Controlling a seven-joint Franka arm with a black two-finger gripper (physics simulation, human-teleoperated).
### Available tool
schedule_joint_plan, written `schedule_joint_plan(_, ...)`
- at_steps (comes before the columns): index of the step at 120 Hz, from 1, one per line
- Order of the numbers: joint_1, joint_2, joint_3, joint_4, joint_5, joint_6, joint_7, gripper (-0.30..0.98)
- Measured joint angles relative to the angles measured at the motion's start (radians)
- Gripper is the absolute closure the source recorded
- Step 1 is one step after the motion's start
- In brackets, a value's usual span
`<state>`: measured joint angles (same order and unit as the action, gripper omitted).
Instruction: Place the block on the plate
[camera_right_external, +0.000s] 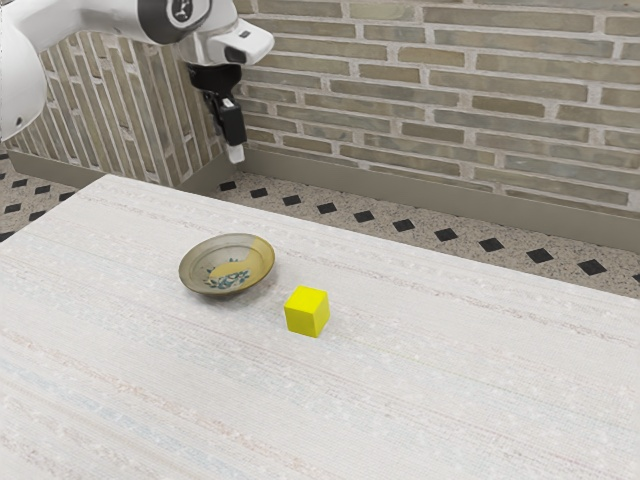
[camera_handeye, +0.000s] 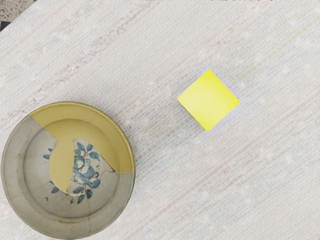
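You are working on the first step, which is getting hold of the block (camera_right_external: 307, 311). It is sitting on the table (camera_right_external: 420, 400) near the plate (camera_right_external: 228, 265), off toward the exterior view's right, and a bit of bare table is lying between the two. The plate is lying flat and is holding nothing.

Your gripper (camera_right_external: 236, 154) is hanging high above the level of the plate, well apart from the block. I am looking for its two fingers, but I cannot tell if they are wide apart or together.

Next, you are likely wanting to move over to the block, on the side away from the plate. In the wrist view the block is looking like a diamond, so you may be needing to turn your hand until it is lining up with two flat sides. Then you are going straight down, making sure there is room around the block, and squeezing it. If you are coming down crooked, you may be catching a corner and pushing it into the plate.
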<state>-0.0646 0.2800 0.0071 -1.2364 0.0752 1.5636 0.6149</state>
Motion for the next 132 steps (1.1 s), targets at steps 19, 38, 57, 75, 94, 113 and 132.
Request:
schedule_joint_plan(19,-0.036,0.065,-0.002,-0.002,0.005,0.014,-0.002,0.00)
schedule_joint_plan(38,-0.069,0.152,-0.002,-0.014,0.007,0.043,-0.010,0.00)
schedule_joint_plan(57,-0.101,0.205,-0.004,-0.105,-0.016,0.091,-0.019,0.00)
schedule_joint_plan(75,-0.110,0.214,0.002,-0.204,-0.070,0.205,-0.056,0.00)
schedule_joint_plan(94,-0.108,0.245,0.008,-0.298,-0.095,0.352,-0.153,0.00)
schedule_joint_plan(113,-0.103,0.314,0.042,-0.294,-0.139,0.475,-0.259,0.00)
schedule_joint_plan(132,-0.094,0.408,0.071,-0.221,-0.202,0.555,-0.350,0.00)
